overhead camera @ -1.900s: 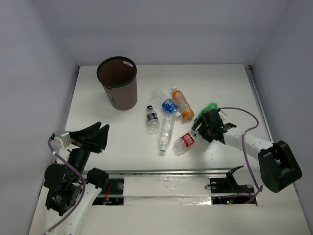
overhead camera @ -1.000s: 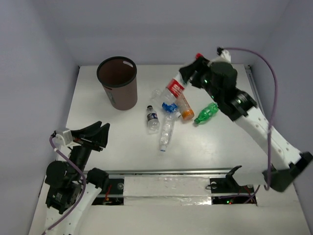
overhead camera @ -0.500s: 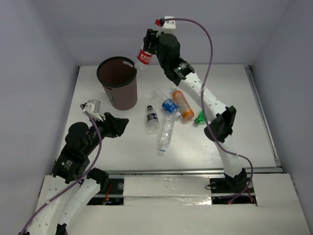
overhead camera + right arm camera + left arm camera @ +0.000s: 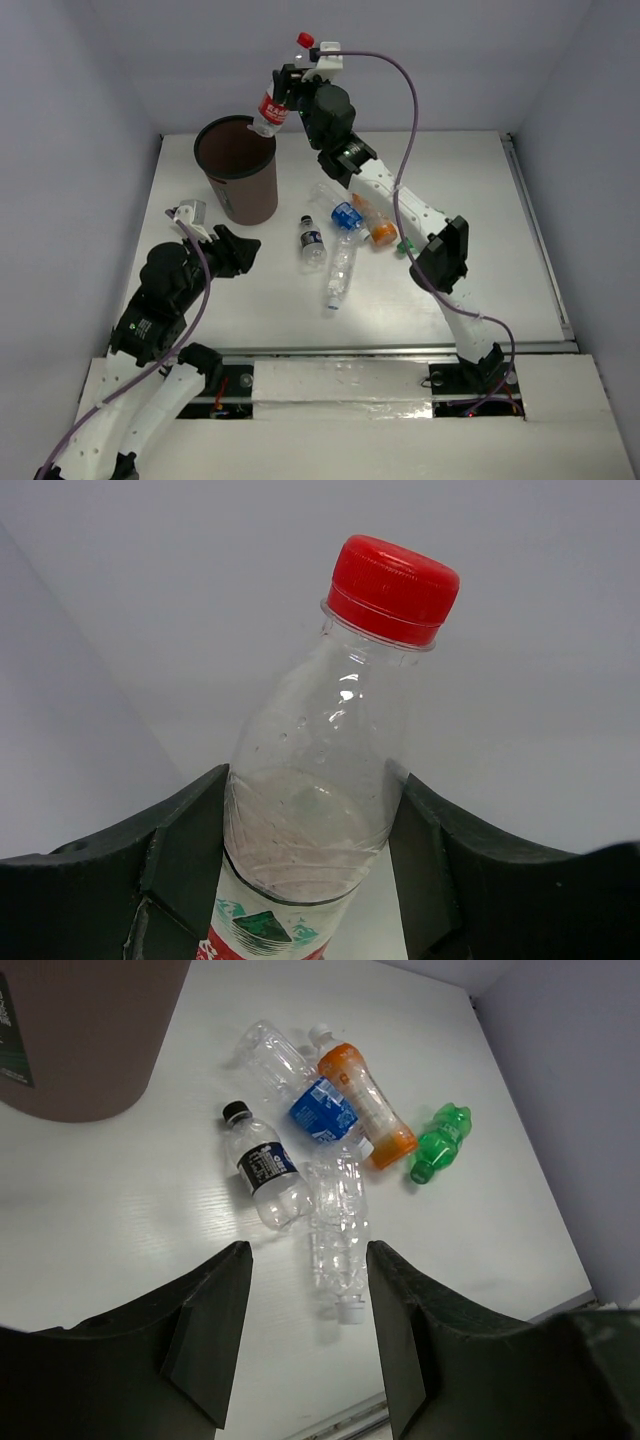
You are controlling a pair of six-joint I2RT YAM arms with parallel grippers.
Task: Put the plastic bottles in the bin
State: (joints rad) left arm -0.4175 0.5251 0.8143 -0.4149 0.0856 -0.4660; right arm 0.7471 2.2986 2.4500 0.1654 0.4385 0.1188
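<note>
Right pincer (image 4: 310, 865) was clamped on the red-labelled bottle (image 4: 330, 740), one finger on each side of its body, red cap (image 4: 393, 577) pointing away from the wrist against a plain wall. From the overhead view that bottle (image 4: 268, 110) hung tilted at upper centre, off the bench (image 4: 500, 200), and its lower end overlapped the upper right rim of the bin (image 4: 250, 195). Whether it sat squarely above the opening I could not tell. The bin stood upright at upper left of the bench.

Down at lower left, the left pincer (image 4: 308, 1345) stood apart, nothing between its fingers, hovering above the bench and pointed toward the pile. Five bottles lay there on their sides, right of the bin: the dark-labelled one (image 4: 265, 1165) nearest the bin, the plain clear one (image 4: 338, 1235) just right of it and lower in the frame, the blue-labelled one (image 4: 320, 1110) above them with the orange one (image 4: 360, 1110) touching its right side, and the green one (image 4: 440, 1142) just beyond the orange one's base at far right.
</note>
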